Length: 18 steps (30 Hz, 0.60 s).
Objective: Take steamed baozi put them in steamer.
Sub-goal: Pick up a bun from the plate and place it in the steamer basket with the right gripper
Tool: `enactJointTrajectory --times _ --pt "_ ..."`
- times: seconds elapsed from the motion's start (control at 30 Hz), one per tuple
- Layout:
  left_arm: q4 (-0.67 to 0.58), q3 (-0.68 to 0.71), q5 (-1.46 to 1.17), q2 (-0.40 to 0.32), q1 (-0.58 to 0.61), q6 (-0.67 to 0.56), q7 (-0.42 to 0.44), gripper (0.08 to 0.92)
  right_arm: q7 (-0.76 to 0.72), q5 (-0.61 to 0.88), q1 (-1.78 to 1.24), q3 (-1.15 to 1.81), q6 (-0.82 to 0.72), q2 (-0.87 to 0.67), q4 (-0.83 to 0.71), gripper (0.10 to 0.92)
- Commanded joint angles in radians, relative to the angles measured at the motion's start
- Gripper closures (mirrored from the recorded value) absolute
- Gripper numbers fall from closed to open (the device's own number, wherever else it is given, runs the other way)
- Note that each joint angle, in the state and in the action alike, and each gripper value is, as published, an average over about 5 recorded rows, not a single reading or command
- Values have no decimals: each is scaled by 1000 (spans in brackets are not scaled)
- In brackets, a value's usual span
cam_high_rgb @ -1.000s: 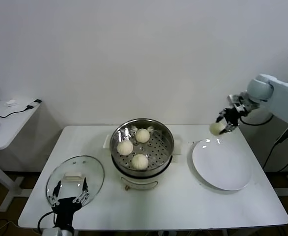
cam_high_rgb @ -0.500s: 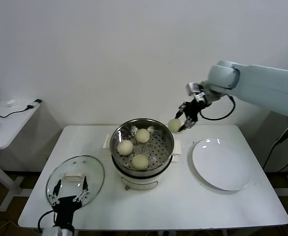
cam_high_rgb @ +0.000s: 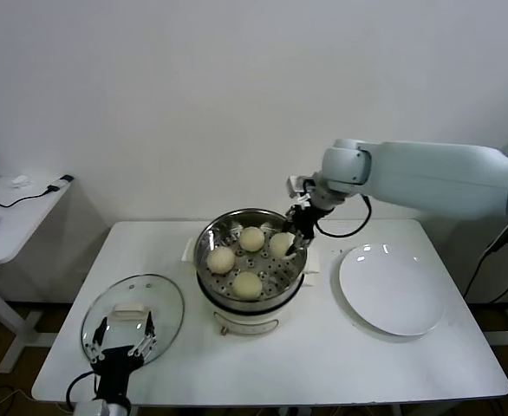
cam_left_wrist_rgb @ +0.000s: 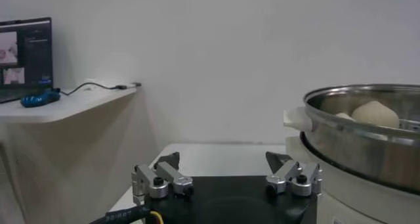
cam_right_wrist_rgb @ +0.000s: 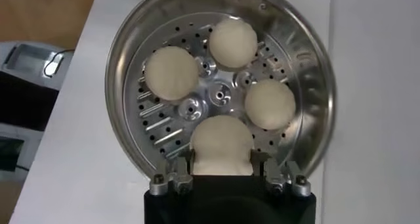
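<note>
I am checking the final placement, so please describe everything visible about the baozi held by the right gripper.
The held baozi is a smooth, domed, cream-white dough bun, intact. The right gripper is shut on its sides, holding it over the steamer, at the right side of the perforated steel basket, beside three other baozi.

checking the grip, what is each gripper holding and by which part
The right gripper holds a baozi by its two sides, over the steamer. The left gripper holds nothing, fingers open.
</note>
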Motion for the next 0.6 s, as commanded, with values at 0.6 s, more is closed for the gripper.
enactJointTrajectory --times 0.6 --pt "1 -9 -4 2 0 6 1 177 39 -80 -135 49 -13 35 -58 417"
